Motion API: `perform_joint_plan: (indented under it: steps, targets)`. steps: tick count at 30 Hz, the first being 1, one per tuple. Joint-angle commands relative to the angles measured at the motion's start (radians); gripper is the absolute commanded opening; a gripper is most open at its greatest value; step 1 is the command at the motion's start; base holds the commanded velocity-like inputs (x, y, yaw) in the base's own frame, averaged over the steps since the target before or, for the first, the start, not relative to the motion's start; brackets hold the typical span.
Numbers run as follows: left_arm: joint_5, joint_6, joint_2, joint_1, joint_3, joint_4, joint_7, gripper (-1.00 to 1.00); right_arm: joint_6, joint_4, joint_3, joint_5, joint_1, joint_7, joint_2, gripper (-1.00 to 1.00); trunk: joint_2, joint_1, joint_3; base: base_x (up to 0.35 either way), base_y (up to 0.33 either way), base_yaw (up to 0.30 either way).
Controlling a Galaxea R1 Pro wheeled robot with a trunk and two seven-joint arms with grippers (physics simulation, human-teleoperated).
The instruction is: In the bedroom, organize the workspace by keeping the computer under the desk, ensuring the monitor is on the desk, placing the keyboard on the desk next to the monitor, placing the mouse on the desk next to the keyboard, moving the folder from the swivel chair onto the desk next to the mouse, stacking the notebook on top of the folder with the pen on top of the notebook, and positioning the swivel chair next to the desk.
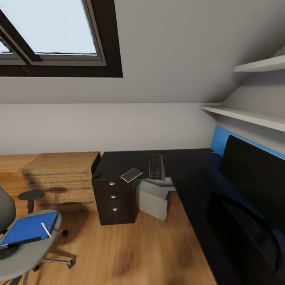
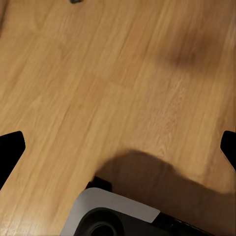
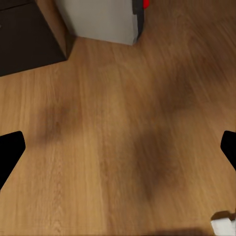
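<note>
The black desk (image 1: 190,166) runs along the wall and turns down the right side. On it lie the dark keyboard (image 1: 156,166) and, near the front edge, the small grey notebook (image 1: 131,174). A small dark mouse (image 1: 96,174) sits at the desk's left corner. The monitor (image 1: 253,174) stands on the right wing, black front showing. The grey computer (image 1: 155,200) (image 3: 98,19) stands under the desk beside the drawers (image 1: 114,198). At lower left, the swivel chair (image 1: 27,255) carries the blue folder (image 1: 25,229) with the white pen (image 1: 46,229) on it. My left gripper (image 2: 118,147) and right gripper (image 3: 118,147) hang open over bare wood floor.
A light wooden drawer chest (image 1: 59,178) stands left of the desk, with the swivel chair's armrest (image 1: 31,195) in front of it. Two white shelves (image 1: 253,114) jut out above the desk's right wing. Open wood floor (image 1: 130,249) lies between chair and desk.
</note>
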Motion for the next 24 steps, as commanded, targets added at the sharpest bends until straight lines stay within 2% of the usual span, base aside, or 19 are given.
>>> perform_joint_plan:
  steps: [1,9,24]
  targets:
    - [0.003,0.000,0.000,-0.001,0.008,0.001,-0.010,1.00,-0.002,0.000,-0.009,0.007,-0.001,0.005,0.001,1.00,-0.001,0.001,-0.002,0.325,-0.067,0.000]
    - [0.003,0.000,0.000,-0.001,0.008,0.001,-0.010,1.00,-0.003,-0.001,-0.009,0.007,0.000,0.006,0.001,1.00,-0.001,0.001,-0.002,0.291,-0.101,0.000]
    - [0.003,-0.001,0.000,-0.001,0.008,0.001,-0.010,1.00,-0.002,-0.002,-0.007,0.008,0.000,0.007,0.000,1.00,-0.001,0.001,-0.002,0.327,0.011,0.000]
